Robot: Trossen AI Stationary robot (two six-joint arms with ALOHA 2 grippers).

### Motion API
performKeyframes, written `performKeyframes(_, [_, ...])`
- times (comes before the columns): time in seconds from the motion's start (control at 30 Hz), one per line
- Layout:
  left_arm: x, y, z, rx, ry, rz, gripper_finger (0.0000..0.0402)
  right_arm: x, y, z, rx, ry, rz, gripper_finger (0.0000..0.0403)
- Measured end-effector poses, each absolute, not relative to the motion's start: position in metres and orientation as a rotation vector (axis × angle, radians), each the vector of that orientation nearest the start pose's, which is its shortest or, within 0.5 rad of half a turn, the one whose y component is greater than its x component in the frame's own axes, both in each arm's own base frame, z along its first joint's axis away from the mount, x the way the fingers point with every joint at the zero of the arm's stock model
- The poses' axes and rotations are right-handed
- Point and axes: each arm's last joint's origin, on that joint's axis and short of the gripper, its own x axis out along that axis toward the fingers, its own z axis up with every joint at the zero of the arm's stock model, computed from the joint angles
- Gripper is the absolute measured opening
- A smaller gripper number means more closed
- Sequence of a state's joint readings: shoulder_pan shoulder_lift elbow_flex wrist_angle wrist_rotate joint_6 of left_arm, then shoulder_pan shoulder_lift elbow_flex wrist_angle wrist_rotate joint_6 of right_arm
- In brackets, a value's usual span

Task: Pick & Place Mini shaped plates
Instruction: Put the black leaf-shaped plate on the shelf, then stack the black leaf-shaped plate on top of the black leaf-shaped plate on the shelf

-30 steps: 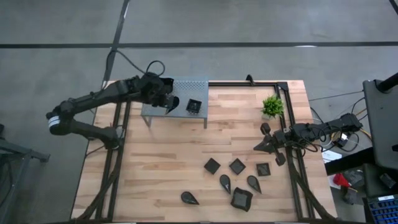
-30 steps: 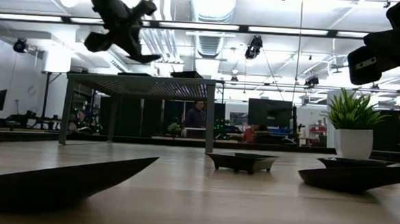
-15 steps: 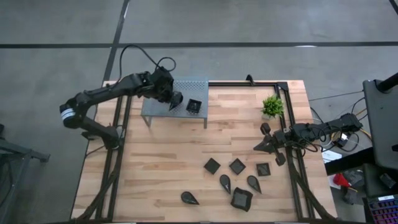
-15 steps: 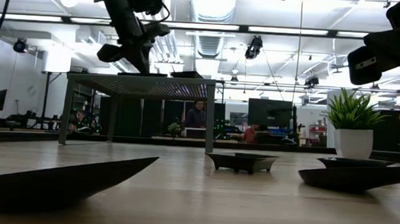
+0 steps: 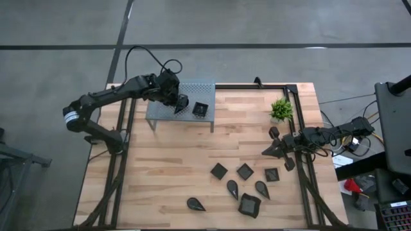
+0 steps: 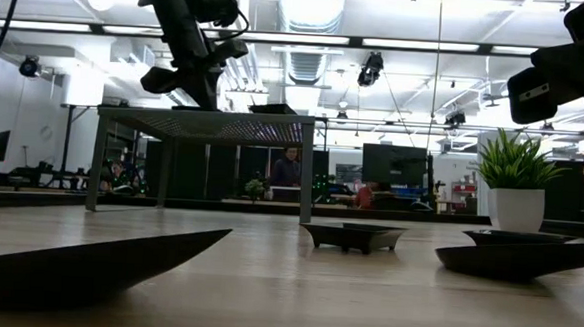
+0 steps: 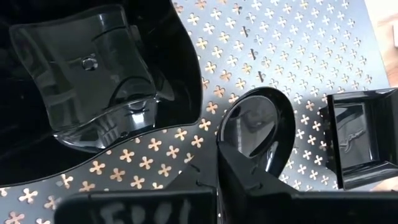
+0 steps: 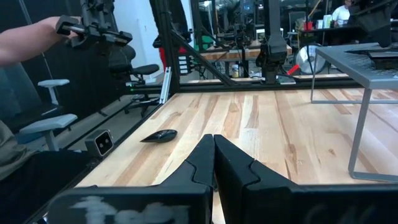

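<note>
We see the left gripper (image 5: 178,102) over the grey perforated stand (image 5: 200,88) at the far left of the table (image 5: 173,167), its jaws drawn narrow on the rim of a teardrop-shaped plate (image 7: 256,127). In the left wrist view that plate sits directly ahead of the fingers (image 7: 245,177), lying on the stand's clover-punched top, and nothing lies in its glossy bowl. Just beyond the jaws to one side rests a square plate (image 7: 360,146), also on the stand and also holding nothing; in the high view this square plate (image 5: 201,109) lies just beside the gripper, toward the table's middle. To the other side of the jaws a large dark glossy form fills the wrist picture; we cannot tell what it is.

The right gripper (image 5: 277,149) waits at the table's right edge with its jaws pressed together on nothing, near the small green plant (image 5: 280,109) in its white pot.

Well apart from both sets of jaws, seven more mini plates lie on the bare wood at the near side: two diamond-set squares (image 5: 219,171), a small square (image 5: 271,174), two teardrops (image 5: 232,188), a larger wavy-rimmed one (image 5: 249,205) and a lone teardrop (image 5: 196,205). Each is unfilled.

In the right wrist view a person's arm (image 8: 28,40) shows beyond the table.
</note>
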State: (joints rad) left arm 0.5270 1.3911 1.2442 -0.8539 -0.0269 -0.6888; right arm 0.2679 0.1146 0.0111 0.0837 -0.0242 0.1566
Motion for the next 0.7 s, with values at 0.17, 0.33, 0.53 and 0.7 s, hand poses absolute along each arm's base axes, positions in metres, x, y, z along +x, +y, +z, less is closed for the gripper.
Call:
performKeyframes(0.17, [0.238,0.14,0.306,-0.857,0.774,0.847,0.0026,0.1,0.028,0.166,0.153,0.042,0.29,0.0008])
performKeyframes(0.33, [0.237,0.14,0.306,-0.837,0.77,0.865,0.0049,0.1,0.028,0.166,0.153,0.043,0.29,0.0008])
performKeyframes(0.53, [0.233,0.137,0.32,-0.837,0.728,0.829,0.0064,0.1,0.028,0.166,0.153,0.042,0.29,0.0008])
performKeyframes(0.7, [0.228,0.124,0.337,-0.81,0.684,0.752,0.0064,0.1,0.028,0.166,0.153,0.042,0.29,0.0008])
